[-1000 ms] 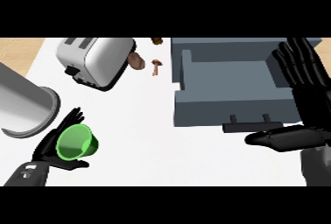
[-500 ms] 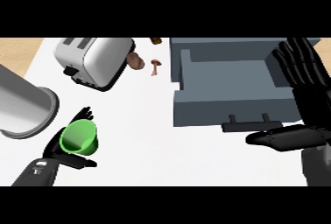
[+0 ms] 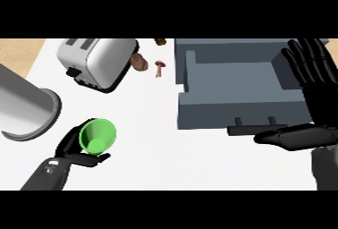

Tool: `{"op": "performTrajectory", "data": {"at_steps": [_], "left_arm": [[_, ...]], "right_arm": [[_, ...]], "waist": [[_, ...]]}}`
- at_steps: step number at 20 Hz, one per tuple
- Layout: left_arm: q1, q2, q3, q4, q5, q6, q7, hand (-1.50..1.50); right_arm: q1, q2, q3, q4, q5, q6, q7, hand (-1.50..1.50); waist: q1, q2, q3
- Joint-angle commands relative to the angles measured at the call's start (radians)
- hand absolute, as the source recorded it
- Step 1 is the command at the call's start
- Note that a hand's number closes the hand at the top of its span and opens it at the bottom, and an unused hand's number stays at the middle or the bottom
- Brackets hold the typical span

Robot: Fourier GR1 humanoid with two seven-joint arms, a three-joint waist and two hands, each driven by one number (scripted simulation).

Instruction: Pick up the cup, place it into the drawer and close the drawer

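The green cup [image 3: 98, 137] is held in the curled fingers of the left hand [image 3: 78, 152], its whole rim in plain view. The right hand [image 3: 310, 94] is seen spread flat, fingers straight, its wrist cut off below. The open grey drawer [image 3: 228, 112] lies just left of that hand. Bare white surface [image 3: 171, 156] is left between both hands.

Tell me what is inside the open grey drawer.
The open grey drawer shows only its bare grey floor, nothing lying in it. The black right hand covers its right side, so that part cannot be checked.
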Motion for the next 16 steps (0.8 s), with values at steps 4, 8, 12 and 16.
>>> {"op": "performTrajectory", "data": {"at_steps": [4, 8, 12, 16], "left_arm": [[-0.009, -0.033, 0.064, -0.031, 0.022, 0.193, -0.231, 1.50], [0.011, -0.098, 0.216, -0.036, 0.138, 0.474, -0.179, 1.50], [-0.018, -0.128, 0.293, -0.052, 0.220, 0.408, -0.247, 1.50], [-0.104, -0.151, 0.261, -0.089, 0.223, 0.288, -0.198, 1.50]], "right_arm": [[-0.029, -0.030, -0.026, 0.013, -0.015, 0.015, 0.009, -1.50], [-0.008, -0.026, -0.032, -0.004, -0.021, 0.009, 0.018, -1.50], [0.024, -0.009, -0.008, -0.027, -0.015, 0.013, 0.015, -1.50], [0.081, 0.000, -0.004, -0.040, 0.011, 0.013, -0.026, -1.50]], "waist": [[0.000, 0.003, 0.000], [0.012, -0.004, 0.002], [0.008, -0.007, 0.002], [0.007, -0.010, 0.004]]}}
